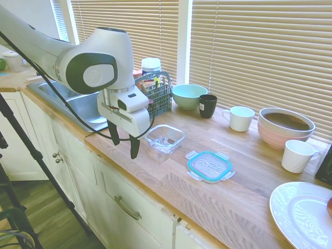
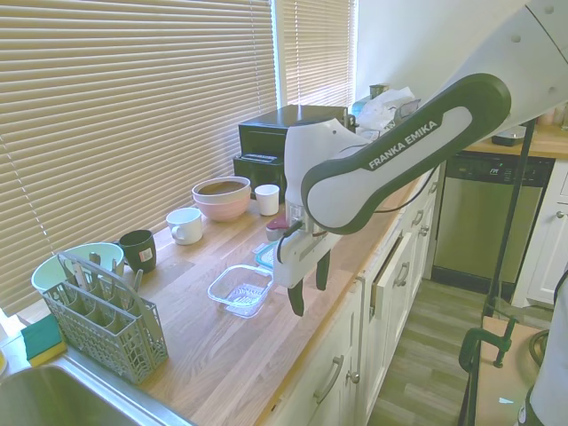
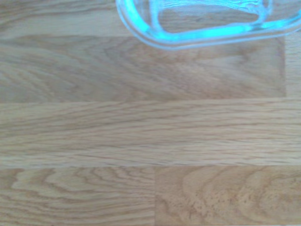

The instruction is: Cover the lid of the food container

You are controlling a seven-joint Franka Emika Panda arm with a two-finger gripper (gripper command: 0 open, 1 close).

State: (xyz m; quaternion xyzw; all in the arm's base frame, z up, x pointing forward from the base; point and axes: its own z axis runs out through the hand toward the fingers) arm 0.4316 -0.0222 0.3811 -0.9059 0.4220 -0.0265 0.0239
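The food container (image 1: pixel 165 138), a small clear glass dish, sits empty on the wooden counter near its front edge. The lid (image 1: pixel 209 166), clear with a teal rim, lies flat on the counter to the container's right, apart from it. My gripper (image 1: pixel 125 142) hangs just left of the container, fingers pointing down, open and holding nothing. In the second exterior view the gripper (image 2: pixel 309 286) is over the counter's front edge beside the container (image 2: pixel 240 290), and the arm hides most of the lid (image 2: pixel 264 256). The wrist view shows bare wood and the teal rounded rim of the lid (image 3: pixel 207 28).
A grey cutlery basket (image 1: pixel 155 98) and a sink (image 1: pixel 78 106) lie behind my arm. Along the window stand a mint-green bowl (image 1: pixel 189 96), a black cup (image 1: pixel 208 106), a white mug (image 1: pixel 241 118), a pink bowl (image 1: pixel 286 127) and a white cup (image 1: pixel 297 155). A white plate (image 1: pixel 303 212) sits at the right.
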